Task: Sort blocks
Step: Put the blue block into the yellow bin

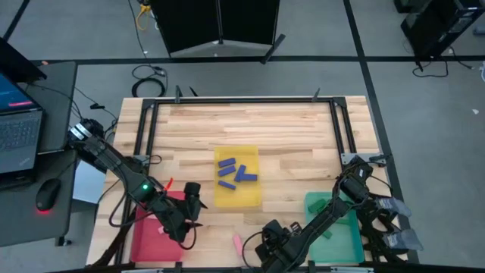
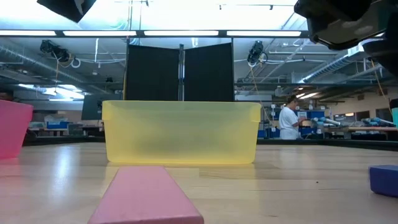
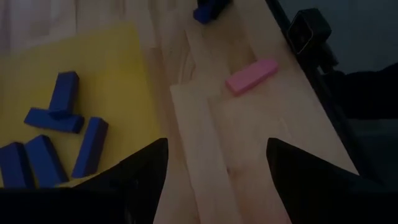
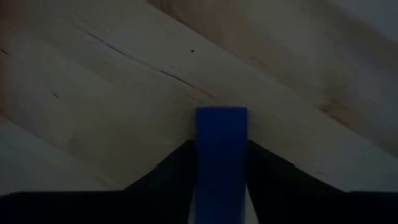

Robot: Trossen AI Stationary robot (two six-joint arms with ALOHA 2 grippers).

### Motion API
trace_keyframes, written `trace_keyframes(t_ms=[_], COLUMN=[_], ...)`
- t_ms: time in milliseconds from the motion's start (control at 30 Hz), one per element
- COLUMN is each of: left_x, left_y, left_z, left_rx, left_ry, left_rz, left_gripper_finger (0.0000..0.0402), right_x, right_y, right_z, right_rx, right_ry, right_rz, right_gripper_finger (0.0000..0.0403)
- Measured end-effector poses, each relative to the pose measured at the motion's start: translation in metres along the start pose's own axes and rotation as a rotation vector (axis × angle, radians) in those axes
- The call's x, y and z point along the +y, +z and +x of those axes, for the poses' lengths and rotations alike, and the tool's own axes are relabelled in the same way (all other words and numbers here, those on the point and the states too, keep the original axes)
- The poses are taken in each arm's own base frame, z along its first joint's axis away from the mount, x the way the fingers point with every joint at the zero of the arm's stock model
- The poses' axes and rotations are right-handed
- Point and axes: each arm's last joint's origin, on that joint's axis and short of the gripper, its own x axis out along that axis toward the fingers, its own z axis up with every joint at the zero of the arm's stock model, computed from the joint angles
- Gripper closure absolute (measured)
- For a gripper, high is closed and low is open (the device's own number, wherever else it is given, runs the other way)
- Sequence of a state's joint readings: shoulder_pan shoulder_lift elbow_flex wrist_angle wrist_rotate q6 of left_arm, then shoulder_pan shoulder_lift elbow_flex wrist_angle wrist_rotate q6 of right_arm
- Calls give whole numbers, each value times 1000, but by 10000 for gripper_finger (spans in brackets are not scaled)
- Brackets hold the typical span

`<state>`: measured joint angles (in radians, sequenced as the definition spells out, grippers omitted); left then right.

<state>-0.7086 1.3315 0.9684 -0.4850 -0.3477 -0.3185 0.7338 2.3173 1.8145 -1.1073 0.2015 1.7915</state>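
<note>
A blue block (image 4: 221, 149) lies between the fingers of my right gripper (image 4: 219, 146) at the table's near edge, to the right of a lone pink block (image 1: 237, 243). The pink block lies flat on the wood (image 3: 250, 76). My left gripper (image 3: 217, 155) hangs open above the bare wood between the red tray (image 1: 151, 231) and the yellow tray (image 1: 237, 178), touching nothing. Several blue blocks (image 3: 56, 134) lie in the yellow tray. Green blocks (image 1: 327, 220) lie in the teal tray (image 1: 333, 220). My right gripper is shut on the blue block, pinching its two long sides (image 4: 202, 162) between the fingers. The fingers lie along the block, whose far end (image 4: 221, 118) sticks out past the fingertips. In the low view the block (image 2: 384, 180) looks to rest on the table.
The yellow tray stands mid-table, right in front of the low camera (image 2: 180, 134). The red tray sits at the near left, the teal tray at the near right. A black frame (image 1: 242, 101) runs round the table top. A laptop (image 1: 15, 125) and a mouse (image 1: 47, 193) sit on a side desk at left.
</note>
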Motion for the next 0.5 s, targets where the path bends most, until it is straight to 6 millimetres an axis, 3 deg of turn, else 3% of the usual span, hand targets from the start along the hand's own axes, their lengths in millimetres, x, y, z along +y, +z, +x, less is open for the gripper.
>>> trace_keyframes(t_ms=[67,300,500], left_x=[0,-4,-13], left_y=[1,1,-4], left_z=[0,13,46], left_rx=[-12,-13,29], left_ry=[-4,22,-3], left_rz=[12,170,304], left_gripper_finger=[122,122,122], right_x=[0,-2,-5], right_y=[0,4,24], right_z=[0,-10,-63], right_rx=[1,-70,-303], right_ry=[-2,5,155], right_rz=[-3,-34,-28], right_gripper_finger=[287,287,287])
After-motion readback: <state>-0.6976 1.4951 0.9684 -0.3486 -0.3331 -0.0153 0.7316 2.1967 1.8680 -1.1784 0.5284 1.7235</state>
